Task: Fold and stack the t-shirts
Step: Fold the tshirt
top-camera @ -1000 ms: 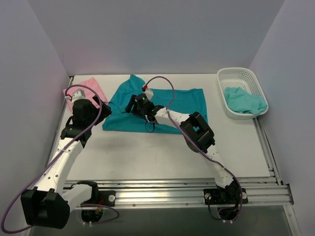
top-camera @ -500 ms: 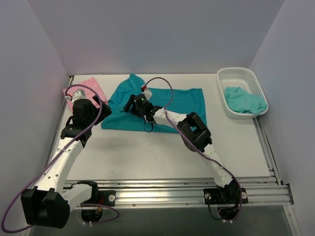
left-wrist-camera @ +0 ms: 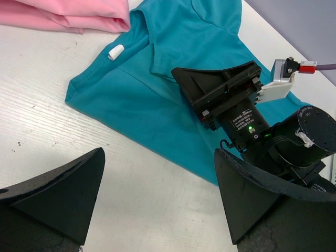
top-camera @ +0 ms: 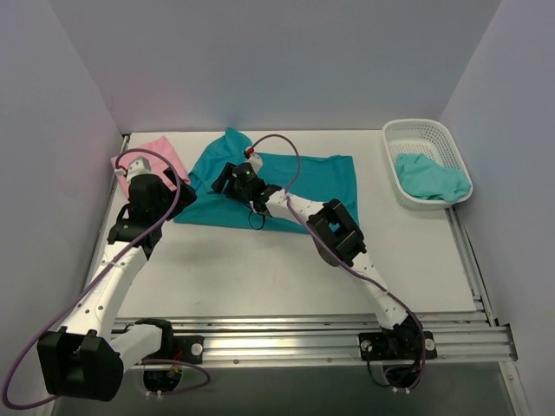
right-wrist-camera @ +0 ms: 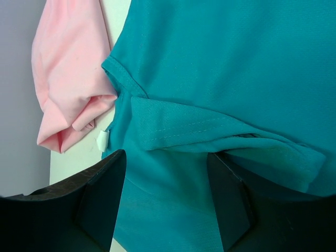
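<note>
A teal t-shirt point(top-camera: 295, 186) lies spread on the table, its left sleeve folded over. A folded pink t-shirt point(top-camera: 156, 156) lies at the far left. My right gripper point(top-camera: 229, 179) is open, low over the teal shirt's left part; in the right wrist view point(right-wrist-camera: 167, 157) its jaws straddle fabric below the sleeve fold point(right-wrist-camera: 210, 131). My left gripper point(top-camera: 179, 198) is open and empty beside the shirt's left edge. In the left wrist view point(left-wrist-camera: 159, 155) it hangs over bare table, with the teal shirt point(left-wrist-camera: 142, 100) and right gripper point(left-wrist-camera: 220, 92) ahead.
A white basket point(top-camera: 414, 132) at the back right holds a crumpled light-teal shirt point(top-camera: 431, 178). A white tag point(left-wrist-camera: 115, 52) sticks out at the teal shirt's edge near the pink shirt point(left-wrist-camera: 73, 13). Walls close in at the left, back and right.
My right gripper has moved left and a little back over the teal shirt. The shirt's left edge has shifted slightly left. The left arm has barely moved.
</note>
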